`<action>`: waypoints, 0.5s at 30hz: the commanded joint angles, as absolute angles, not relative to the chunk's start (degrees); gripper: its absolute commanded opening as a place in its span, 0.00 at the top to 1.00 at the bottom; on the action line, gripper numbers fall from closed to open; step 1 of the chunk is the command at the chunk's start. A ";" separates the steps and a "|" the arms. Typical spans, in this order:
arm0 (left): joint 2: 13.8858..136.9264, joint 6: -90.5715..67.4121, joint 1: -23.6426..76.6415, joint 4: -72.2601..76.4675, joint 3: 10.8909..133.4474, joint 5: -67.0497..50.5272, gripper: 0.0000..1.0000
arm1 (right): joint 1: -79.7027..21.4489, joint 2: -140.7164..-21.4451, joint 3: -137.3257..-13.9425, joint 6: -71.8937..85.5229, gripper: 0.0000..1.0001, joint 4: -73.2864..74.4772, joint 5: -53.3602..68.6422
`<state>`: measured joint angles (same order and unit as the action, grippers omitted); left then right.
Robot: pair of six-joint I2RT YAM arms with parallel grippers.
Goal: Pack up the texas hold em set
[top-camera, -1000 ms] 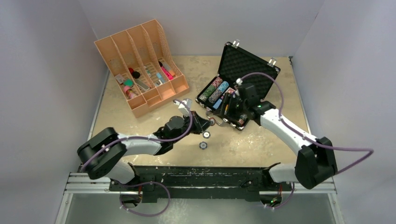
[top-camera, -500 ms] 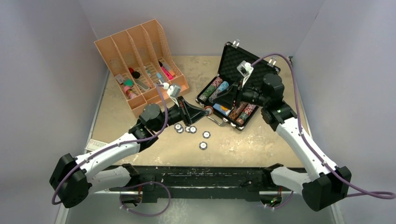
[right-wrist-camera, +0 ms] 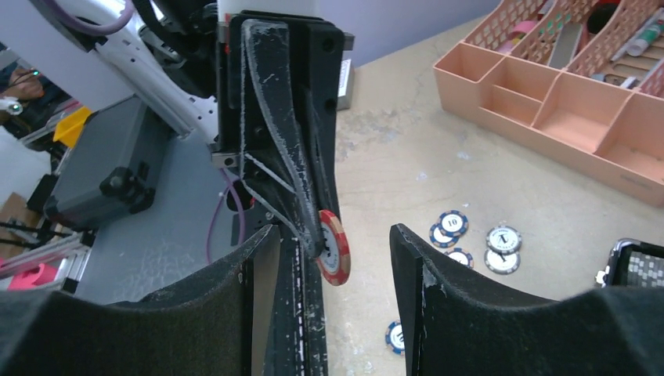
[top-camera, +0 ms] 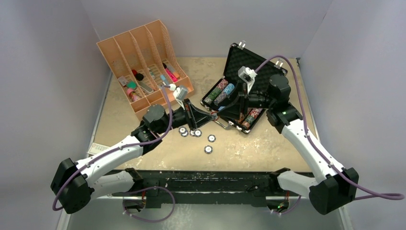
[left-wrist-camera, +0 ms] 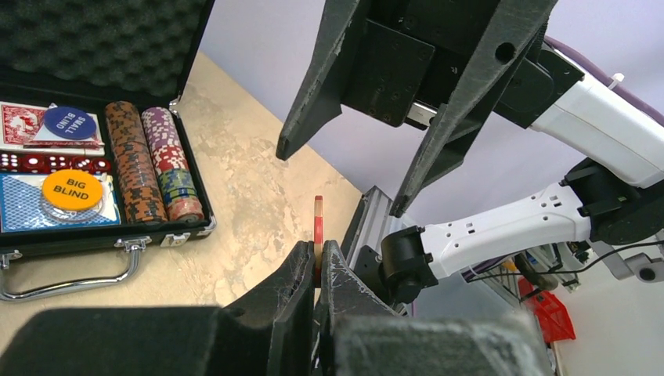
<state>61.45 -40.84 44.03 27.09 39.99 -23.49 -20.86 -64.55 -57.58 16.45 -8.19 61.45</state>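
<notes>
In the briefcase, "SMALL BLIND" and "BIG BLIND" buttons; left claw tight on chip, right claw apart.

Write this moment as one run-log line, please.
left fingers: shut on red chip | right fingers: open, facing chip | loose chips: on table | case: open

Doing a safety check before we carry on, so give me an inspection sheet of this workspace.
Surface: beige table, mottled and worn.
Job's things: black case open, with chip rows, cards and buttons inside; several loose chips on the table before it.
Clutter: orange organiser with small items, back left.
Grippers: left gripper shut on a red chip; right gripper open, facing it.
Cables: purple cables loop off both arms.
Surroundings: plain grey walls on three sides.
</notes>
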 commanded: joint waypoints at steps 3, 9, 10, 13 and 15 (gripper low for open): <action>61.43 -39.64 43.93 29.62 43.15 -23.27 1.00 | -21.01 -65.24 -57.11 15.64 0.46 -9.59 65.18; 61.43 -39.72 43.87 30.94 43.41 -23.94 1.00 | -21.17 -67.62 -58.21 15.26 0.69 -8.47 66.84; 61.42 -39.68 43.92 31.14 43.42 -23.97 1.00 | -21.26 -67.95 -58.49 15.16 0.73 -8.22 67.14; 61.62 -39.54 43.92 31.84 43.38 -23.53 1.00 | -21.80 -68.53 -58.96 14.76 0.82 -7.68 68.28; 61.63 -39.73 43.86 31.92 43.68 -22.55 1.00 | -22.57 -68.36 -59.46 14.28 0.92 -7.62 68.41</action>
